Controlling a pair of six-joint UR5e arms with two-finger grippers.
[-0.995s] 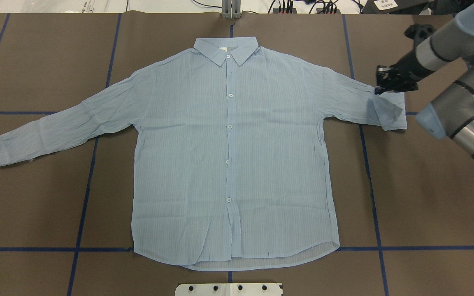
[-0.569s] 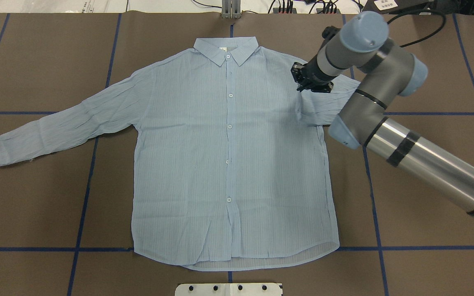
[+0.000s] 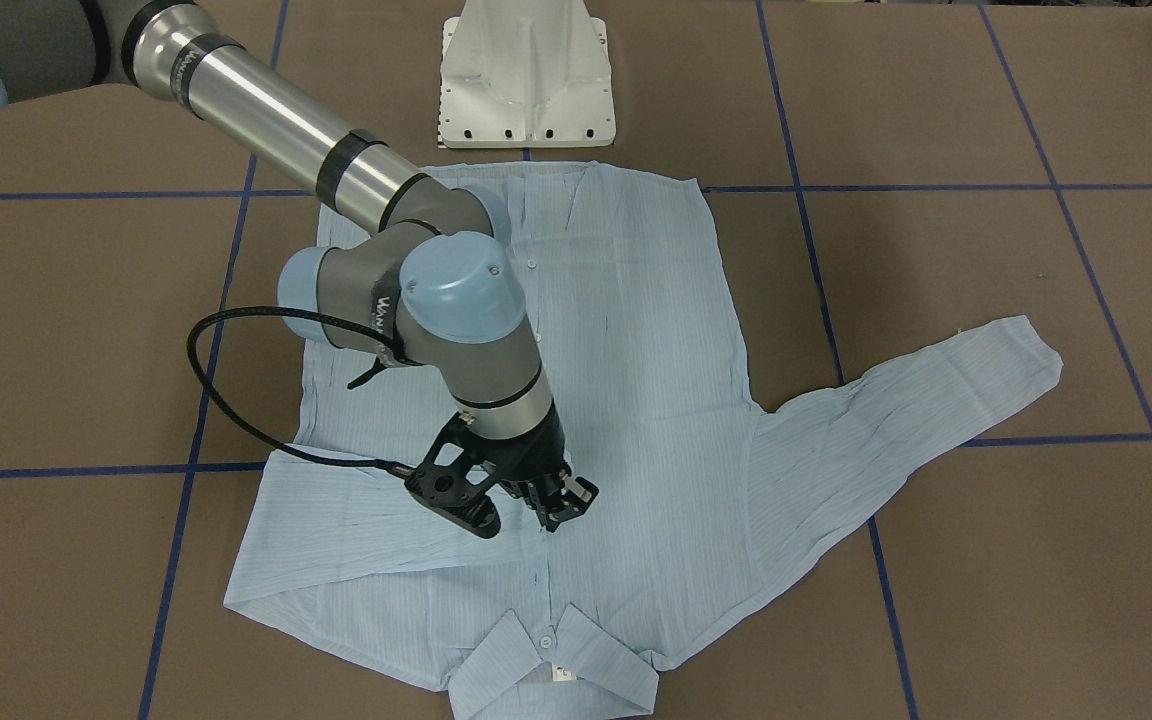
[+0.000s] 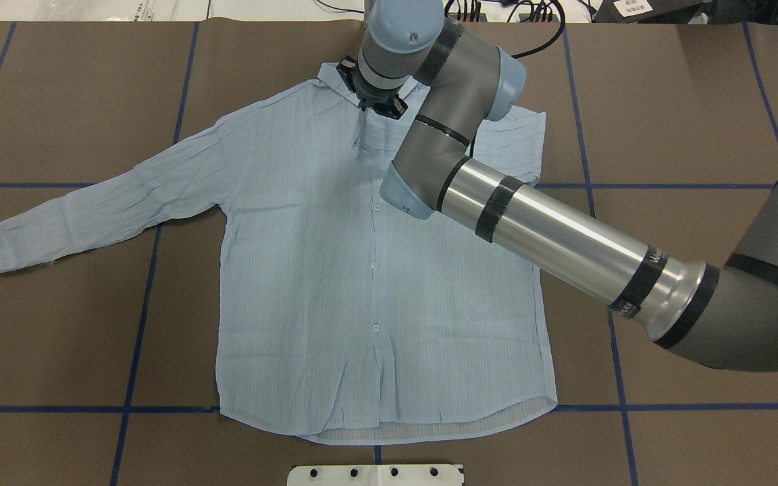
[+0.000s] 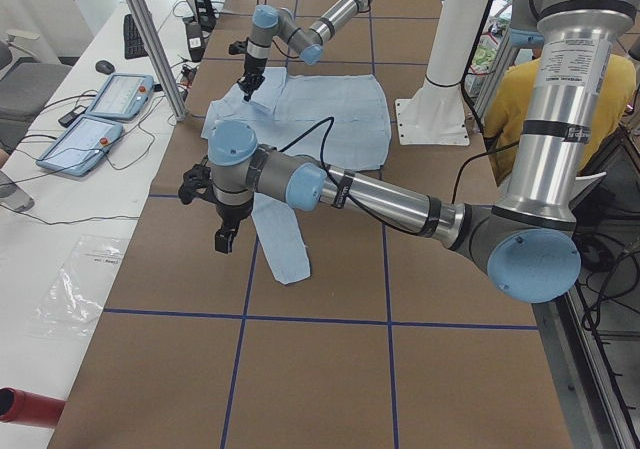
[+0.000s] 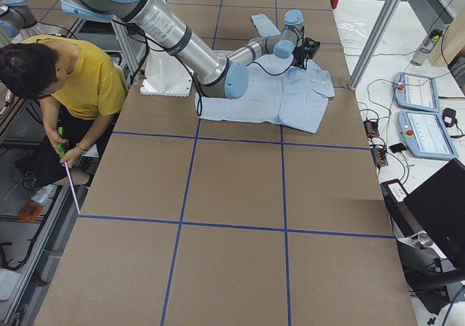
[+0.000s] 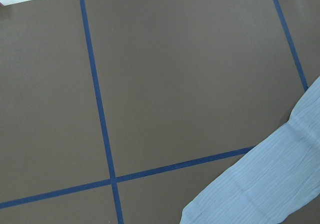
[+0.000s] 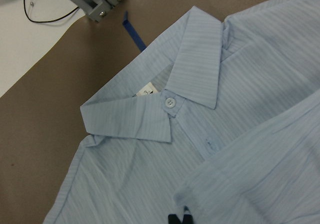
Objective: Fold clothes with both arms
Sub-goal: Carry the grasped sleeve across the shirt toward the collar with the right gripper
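Because the right sleeve [image 3: 356,510] must be laid across the chest, my right gripper [image 3: 558,512] is pinched shut on its end near the collar [image 8: 197,59], with the shirt [image 4: 375,283] flat at the centre of the table [image 4: 699,101]; how far open my left gripper [image 5: 225,237] is, I cannot tell.

The light-blue striped shirt [image 4: 375,283] lies flat, buttoned and front up on the bench [image 4: 699,101]. One sleeve [image 3: 356,520] is folded across the chest, its end pinched by the right tool [image 3: 561,505] just below the collar [image 8: 195,69]. The other sleeve [image 4: 105,202] stretches outward, far from the collar, with the left tool [image 5: 225,239] hanging near its cuff.
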